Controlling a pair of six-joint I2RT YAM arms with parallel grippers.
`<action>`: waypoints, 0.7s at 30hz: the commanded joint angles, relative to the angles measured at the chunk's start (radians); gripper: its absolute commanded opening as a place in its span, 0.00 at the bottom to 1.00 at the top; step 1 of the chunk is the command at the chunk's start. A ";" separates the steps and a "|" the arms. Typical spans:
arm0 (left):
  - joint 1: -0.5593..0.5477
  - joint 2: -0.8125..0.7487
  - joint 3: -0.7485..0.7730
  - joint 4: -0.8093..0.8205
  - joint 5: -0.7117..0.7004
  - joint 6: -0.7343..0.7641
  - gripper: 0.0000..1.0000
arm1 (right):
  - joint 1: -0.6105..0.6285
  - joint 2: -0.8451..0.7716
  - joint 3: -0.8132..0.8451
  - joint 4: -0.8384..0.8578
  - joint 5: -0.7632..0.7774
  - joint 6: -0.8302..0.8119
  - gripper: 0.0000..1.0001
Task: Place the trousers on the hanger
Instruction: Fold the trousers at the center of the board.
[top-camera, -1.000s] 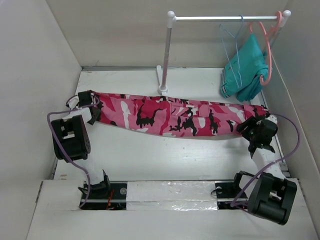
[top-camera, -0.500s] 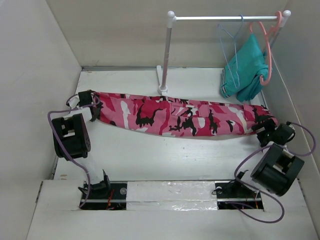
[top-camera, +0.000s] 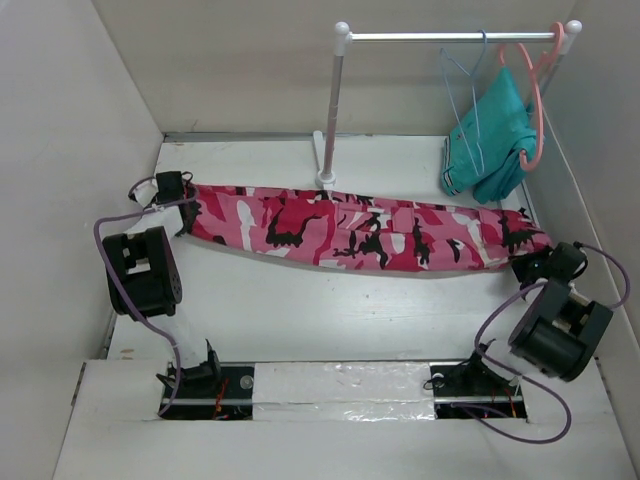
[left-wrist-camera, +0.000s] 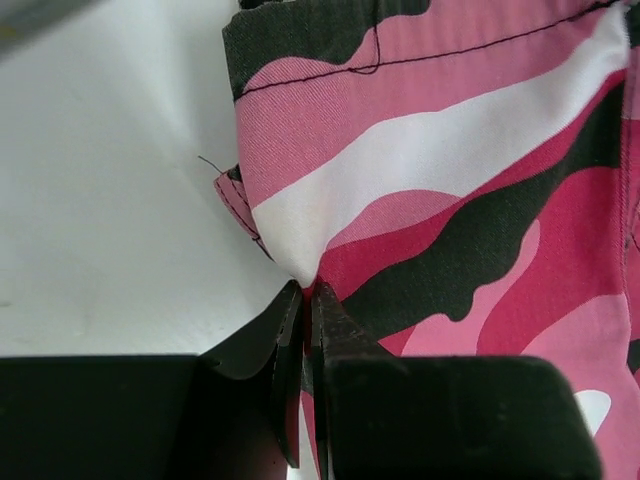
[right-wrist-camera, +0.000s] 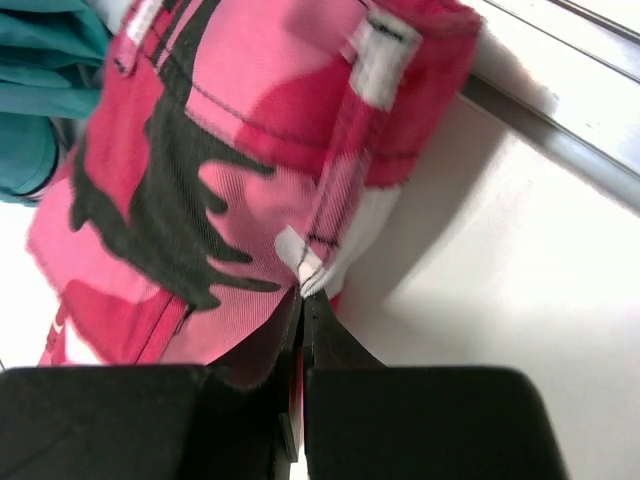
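- Camouflage trousers (top-camera: 360, 232) lie stretched across the tabletop (top-camera: 300, 310), left edge to right edge.
- Left fingers (left-wrist-camera: 340, 335) pinch one end tight; right fingers (right-wrist-camera: 328, 345) clamp the other.
- The hanger (top-camera: 452, 85) hangs on a rail (top-camera: 420, 36) over the far right corner.

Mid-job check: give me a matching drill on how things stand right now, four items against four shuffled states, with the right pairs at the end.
Items
1. trousers
2. hanger
3. teal garment
4. left tool

States
A. shut on the trousers' end by the left wall
B. draped on the salmon-pink hanger
C. stretched over the table from the left tool to the right tool
D. light-blue wire, hooked on the rail

Pairs: 1-C, 2-D, 3-B, 4-A
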 joint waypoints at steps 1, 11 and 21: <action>0.015 -0.138 0.059 -0.060 -0.229 0.100 0.00 | -0.005 -0.207 0.002 -0.097 0.102 -0.031 0.00; 0.015 -0.346 -0.151 -0.178 -0.332 0.032 0.00 | -0.205 -0.679 -0.090 -0.458 0.022 -0.159 0.00; 0.025 -0.462 -0.183 -0.272 -0.271 -0.004 0.62 | -0.363 -0.647 -0.075 -0.595 -0.076 -0.340 0.88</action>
